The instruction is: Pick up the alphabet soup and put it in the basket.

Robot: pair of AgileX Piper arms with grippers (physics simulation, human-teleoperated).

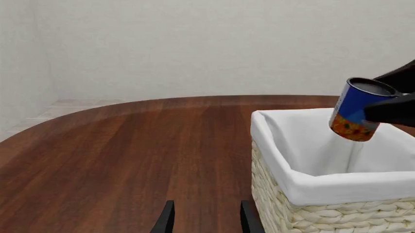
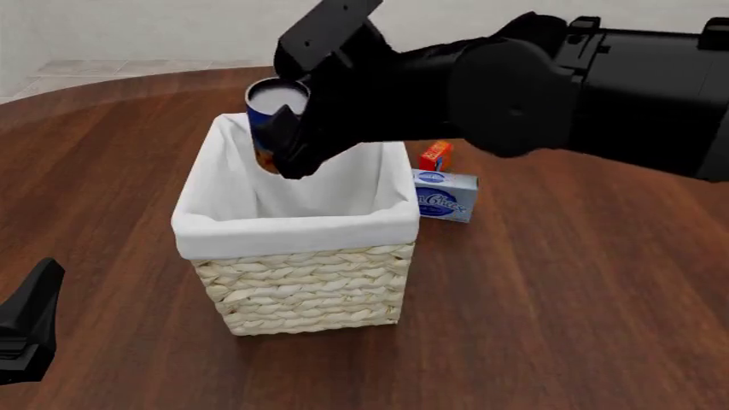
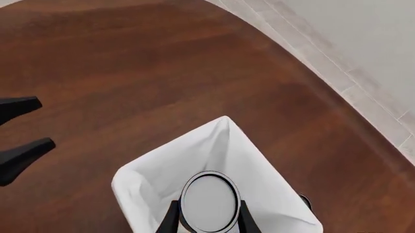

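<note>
Holding the alphabet soup (image 2: 271,120) clamped and tilted above the basket (image 2: 299,235), the right gripper (image 3: 207,218) should be lowering before releasing; the left gripper (image 1: 206,218) is idling with fingers apart, seemingly empty.

Right arm (image 2: 547,94) reaches across from the right side, extended far forward and left, wrist angled down. Right gripper (image 2: 285,128) has its fingers clamped on both sides of the alphabet soup (image 2: 273,107), held raised and tilted. Left gripper (image 1: 206,218) sits low at the near left, fingers (image 1: 164,219) parted with nothing between them. Its dark tips show at the front view's lower-left corner.
</note>
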